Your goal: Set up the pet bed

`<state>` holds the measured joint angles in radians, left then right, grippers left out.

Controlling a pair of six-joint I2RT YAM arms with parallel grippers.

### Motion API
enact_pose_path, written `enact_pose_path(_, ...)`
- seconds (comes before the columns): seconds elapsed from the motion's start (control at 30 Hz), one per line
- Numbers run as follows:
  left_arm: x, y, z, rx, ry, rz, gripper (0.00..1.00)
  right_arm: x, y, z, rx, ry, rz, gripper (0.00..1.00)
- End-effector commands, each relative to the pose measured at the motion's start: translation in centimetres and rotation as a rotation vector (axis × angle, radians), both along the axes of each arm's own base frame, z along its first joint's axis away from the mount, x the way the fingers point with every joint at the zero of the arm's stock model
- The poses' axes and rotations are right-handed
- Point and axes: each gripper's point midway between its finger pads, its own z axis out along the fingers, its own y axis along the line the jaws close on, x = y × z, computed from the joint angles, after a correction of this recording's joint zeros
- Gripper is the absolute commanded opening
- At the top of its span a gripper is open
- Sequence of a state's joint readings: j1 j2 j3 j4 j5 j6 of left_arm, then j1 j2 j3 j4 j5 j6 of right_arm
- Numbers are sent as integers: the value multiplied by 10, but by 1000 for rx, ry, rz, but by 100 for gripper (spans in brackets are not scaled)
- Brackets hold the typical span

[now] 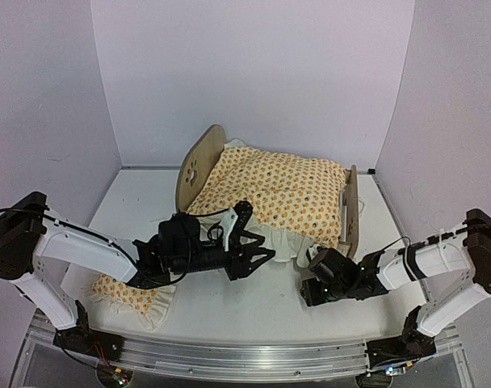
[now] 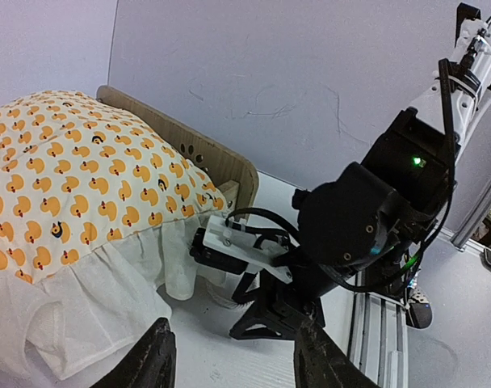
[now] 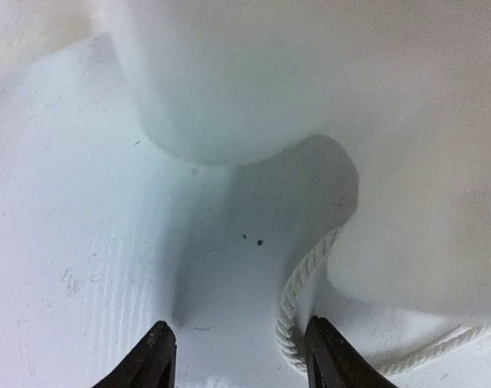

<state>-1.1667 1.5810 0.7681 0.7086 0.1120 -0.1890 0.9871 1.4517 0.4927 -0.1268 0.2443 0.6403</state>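
Caught with the left gripper (image 2: 229, 356) spread and empty, just short of the white ruffle (image 2: 92, 299) of the duck-print blanket (image 1: 282, 190) draped over the pet bed (image 1: 350, 212) dead ahead. Shown low over the tabletop (image 3: 84, 242), the right gripper (image 3: 239, 356), fingers apart and pinching nothing, nosed up to the ruffle's corded hem (image 3: 298, 283) at the bed's foot end, apparently to tidy the overhang. Lying behind and below the left gripper: the matching pillow (image 1: 136, 295), seemingly awaiting its place by the headboard (image 1: 199, 166).

My left arm (image 1: 84, 252) and right arm (image 1: 439, 263) wear white shells between black joint housings, black cables (image 2: 444, 113) looping alongside. Fingers (image 2: 153, 360) black, tapered. Green light (image 2: 416, 160) at one o'clock on my right wrist (image 2: 350, 226).
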Motion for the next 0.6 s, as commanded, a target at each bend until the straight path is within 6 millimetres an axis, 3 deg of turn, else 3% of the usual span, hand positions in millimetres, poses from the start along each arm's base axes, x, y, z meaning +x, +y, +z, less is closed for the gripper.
enact_pose_path(0.0, 0, 7, 42, -105, -67, 16, 50, -23, -22, -13, -71, 85, -57, 60)
enact_pose_path(0.1, -1, 10, 44, -108, -71, 19, 51, -25, -29, -17, -67, 87, -94, 59)
enact_pose_path(0.13, -1, 12, 44, -110, -71, 22, 51, -26, -29, -19, -65, 92, -97, 54)
enact_pose_path(0.2, 0, 14, 45, -112, -69, 33, 51, -24, -32, -19, -94, 80, -104, 31)
enact_pose_path(0.27, 4, 19, 43, -108, -65, 65, 51, -23, -30, -17, -147, 48, -85, 19)
enact_pose_path(0.33, 11, 24, 41, -107, -54, 117, 50, -22, -15, -7, -158, 10, -22, 1)
enact_pose_path(0.47, 22, 31, 36, -112, -7, 189, 57, -18, 6, 61, -33, -59, 5, 0)
enact_pose_path(0.57, 19, 21, 28, -110, 44, 156, 64, -19, 15, 124, 91, -102, 29, 0)
